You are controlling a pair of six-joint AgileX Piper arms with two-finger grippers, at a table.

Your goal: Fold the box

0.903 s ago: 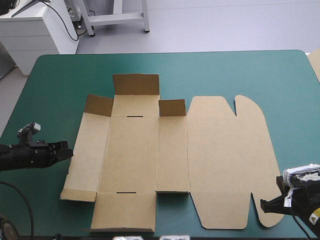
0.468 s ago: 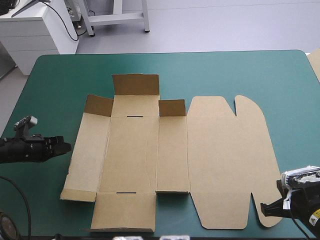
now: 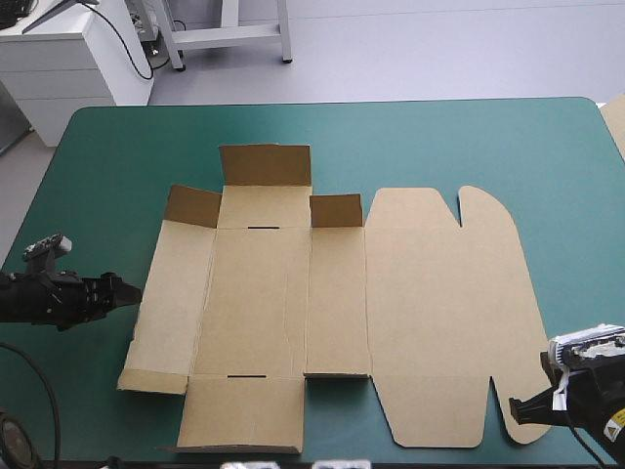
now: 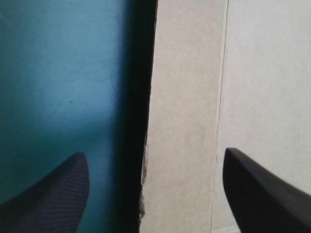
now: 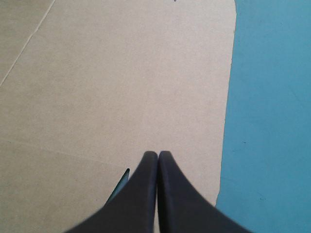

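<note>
Lab-like workroom (bare grey floor): white cabinet, teal-green-covered table.

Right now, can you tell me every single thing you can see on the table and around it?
box: one, brown, a cut sheet lying mostly flat mid-table, small flaps raised along its far side.
table: one, teal-green cover, under everything.
spare board: one edge, brown, by the table's far right corner.
left gripper: one, black fingers, open, at the box's left edge.
right gripper: one, black fingers, shut, over the box's near right corner.
</note>
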